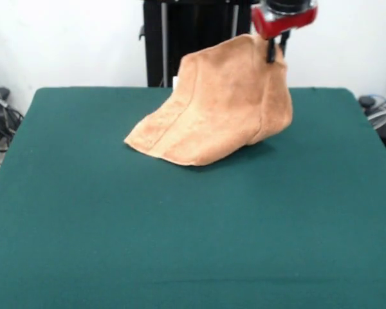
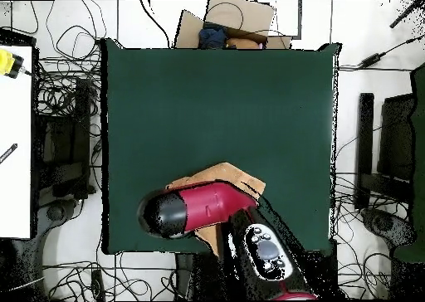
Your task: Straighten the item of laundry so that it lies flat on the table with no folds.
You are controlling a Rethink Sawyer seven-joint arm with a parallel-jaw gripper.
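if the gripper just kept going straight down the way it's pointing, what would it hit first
The gripper points down and is shut on the towel at its raised peak. Going straight down, it would press into the draped towel first, then likely the table beneath; depth is hard to judge.

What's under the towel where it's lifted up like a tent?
The gripper holds the towel up by its top. Its lower edge rests on the green table, with a dark shadow beside it. Whether anything is underneath cannot be seen; the cloth covers that spot.
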